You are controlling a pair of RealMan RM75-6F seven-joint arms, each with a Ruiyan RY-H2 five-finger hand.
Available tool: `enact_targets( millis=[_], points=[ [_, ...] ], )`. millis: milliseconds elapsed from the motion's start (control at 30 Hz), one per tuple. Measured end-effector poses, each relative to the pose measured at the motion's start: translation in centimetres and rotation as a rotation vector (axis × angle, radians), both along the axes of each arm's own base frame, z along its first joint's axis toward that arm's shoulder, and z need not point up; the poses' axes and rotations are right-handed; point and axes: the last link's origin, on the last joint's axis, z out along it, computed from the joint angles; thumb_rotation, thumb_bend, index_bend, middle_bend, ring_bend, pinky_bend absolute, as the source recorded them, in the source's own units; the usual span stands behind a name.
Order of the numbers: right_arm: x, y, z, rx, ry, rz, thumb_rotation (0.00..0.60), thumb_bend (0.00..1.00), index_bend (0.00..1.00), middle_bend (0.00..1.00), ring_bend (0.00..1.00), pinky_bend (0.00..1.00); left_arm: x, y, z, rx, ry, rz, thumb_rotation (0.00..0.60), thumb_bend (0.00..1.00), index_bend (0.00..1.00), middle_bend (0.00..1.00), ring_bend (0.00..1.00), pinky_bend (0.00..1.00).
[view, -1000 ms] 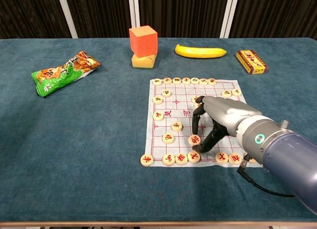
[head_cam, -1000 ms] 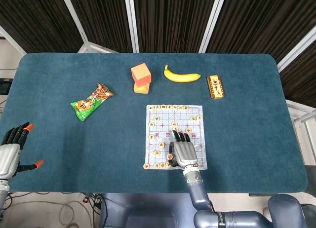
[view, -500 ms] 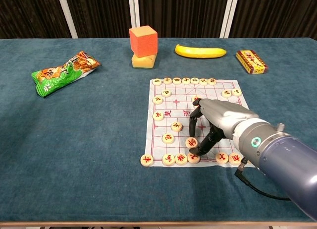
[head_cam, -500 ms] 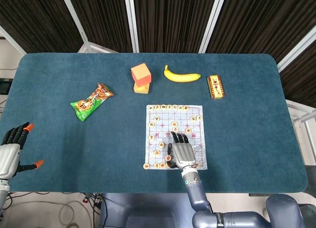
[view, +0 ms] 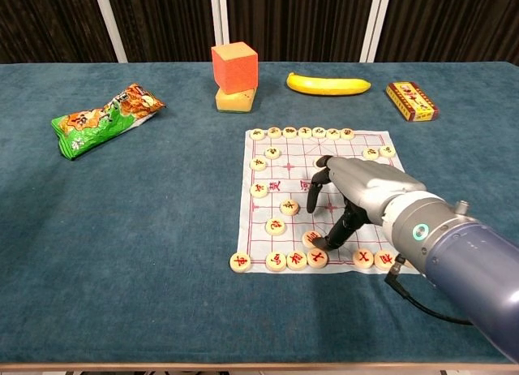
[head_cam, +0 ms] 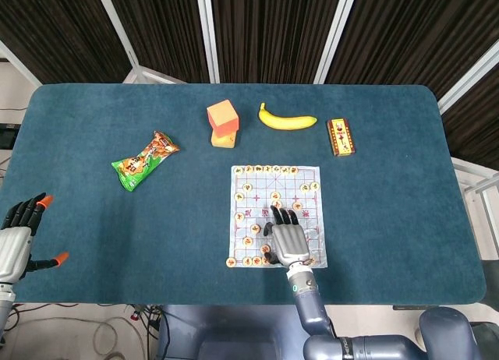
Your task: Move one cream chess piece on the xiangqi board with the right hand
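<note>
The xiangqi board [view: 259,217] is a white sheet with several cream round pieces, seen also in the head view as the board [head_cam: 312,190]. My right hand [view: 361,192] hovers low over its near half, and appears in the head view as the right hand [head_cam: 288,237]. One cream piece [view: 312,239] lies flat on the board just left of the thumb tip. The fingers [view: 312,198] are raised above that piece and spread, holding nothing. My left hand [head_cam: 19,235] rests open at the table's near left edge, far from the board.
A banana [view: 328,84], an orange cube on a yellow sponge [view: 234,66] and a small patterned box [view: 411,100] lie beyond the board. A green snack bag [view: 105,119] lies at the far left. A row of cream pieces [view: 297,260] lines the board's near edge.
The cream piece by the thumb has slid a little toward the board's near edge. The finger that pressed on it has lifted off. The left hand has not moved.
</note>
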Motion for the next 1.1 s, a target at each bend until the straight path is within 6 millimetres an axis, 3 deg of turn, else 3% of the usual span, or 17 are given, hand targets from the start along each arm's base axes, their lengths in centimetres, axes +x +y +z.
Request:
enact_targets(
  millis=[300, 533, 700, 1100],
  points=[
    [0.9, 0.0, 1.7, -0.027, -0.022, 0.038, 0.6, 0.32, 0.34, 0.06, 0.03, 0.0, 0.0, 0.0, 0.1, 0.002, 0.0, -0.002, 0.6, 0.0, 0.0, 0.0, 0.0, 0.0],
    [1.0, 0.2, 5.5, -0.082, -0.028, 0.096, 0.6, 0.32, 0.22, 0.06, 0.01, 0.0, 0.0, -0.2, 0.2, 0.002, 0.009, -0.007, 0.6, 0.0, 0.0, 0.0, 0.0, 0.0],
    [-1.1, 1.1, 8.9, -0.122, 0.035, 0.128, 0.6, 0.32, 0.01, 0.02, 0.0, 0.0, -0.1, -0.3, 0.2, 0.0, 0.024, -0.011, 0.6, 0.0, 0.0, 0.0, 0.0, 0.0],
    [-10.1, 7.1, 17.5, -0.201, 0.177, 0.106, 0.6, 0.32, 0.0, 0.0, 0.0, 0.0, -0.3, -0.6, 0.4, 0.001, 0.081, -0.023, 0.6, 0.0, 0.0, 0.0, 0.0, 0.0]
  ],
)
